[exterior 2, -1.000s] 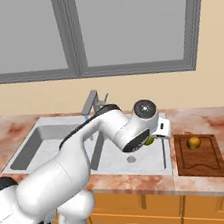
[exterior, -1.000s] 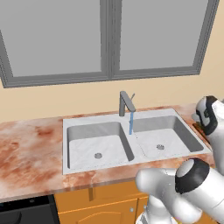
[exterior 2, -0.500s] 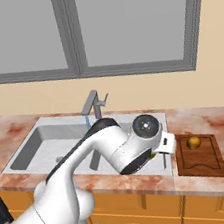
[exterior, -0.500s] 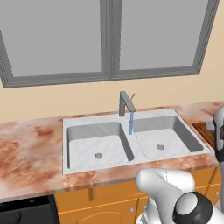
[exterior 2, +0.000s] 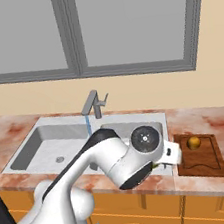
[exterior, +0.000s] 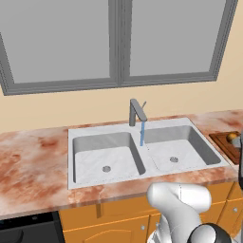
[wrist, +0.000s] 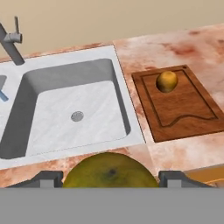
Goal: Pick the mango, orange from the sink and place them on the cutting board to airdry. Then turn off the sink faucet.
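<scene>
Gripper clamped on the mango, its fingertips flanking the yellow-green fruit, held above the front counter edge beside the right basin of the sink. Cutting board at 2 o'clock from the gripper in the hand view, on the counter just right of the sink; the orange rests near its far edge. Sink faucet at 10 o'clock, a blue stream falling from its spout. No writing or labels legible.
</scene>
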